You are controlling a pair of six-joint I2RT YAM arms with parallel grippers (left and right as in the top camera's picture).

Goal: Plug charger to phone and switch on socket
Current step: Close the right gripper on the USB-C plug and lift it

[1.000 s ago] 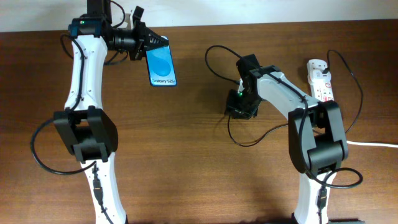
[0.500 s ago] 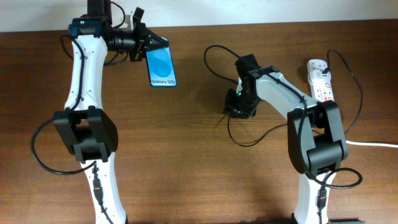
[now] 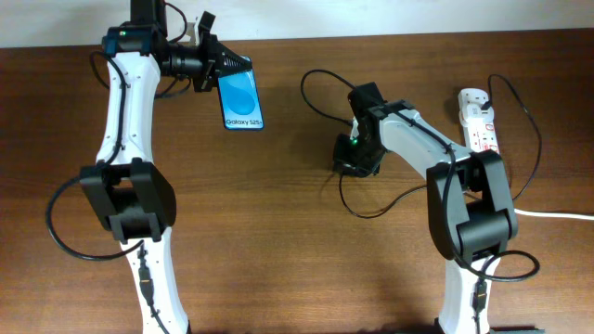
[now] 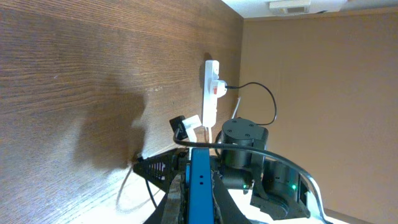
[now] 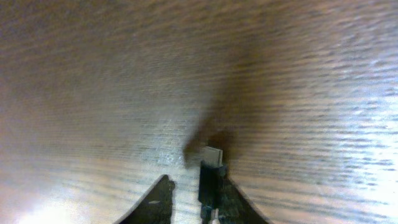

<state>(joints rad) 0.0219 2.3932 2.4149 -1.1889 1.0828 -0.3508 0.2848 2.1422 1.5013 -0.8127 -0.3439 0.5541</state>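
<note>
Where room lies open: bare wood of the table (image 3: 278, 232) spreads between the two arms and down to the near edge; the far edge meets a pale wall (image 3: 371, 19).
Hold of the left gripper (image 3: 213, 67): closed on the far end of the phone (image 3: 240, 98), close to the table's far edge and left of centre.
Place of the phone: screen up and blue to the overhead camera, long axis running toward the near edge, well apart from the charger (image 5: 211, 169).
Hold of the right gripper (image 3: 356, 160): pointed down at mid-table, jaws still closing on the charger's connector, upright between them but not yet gripped.
Place of the socket (image 3: 479, 119): flat at the far right, near the table's right edge and well apart from both grippers; its white cord (image 3: 557, 215) runs off the right side.
Overhead view only: thin black cable loops on both sides of the right gripper, one loop toward the far edge and one nearer.
Left wrist view only: the phone (image 4: 200, 186) appears edge-on as a thin blue strip between the fingers, with the socket (image 4: 211, 93) and the right arm (image 4: 249, 149) beyond it.
Right wrist view only: the connector's pale metal tip sits beside its shadow (image 5: 198, 146) on the wood.
Hidden or unclear: the right fingertips lie under the wrist in the overhead view; the right wrist picture is blurred, so it cannot be told whether the tip touches the table; the left fingers are cut off at the bottom of their own view.
</note>
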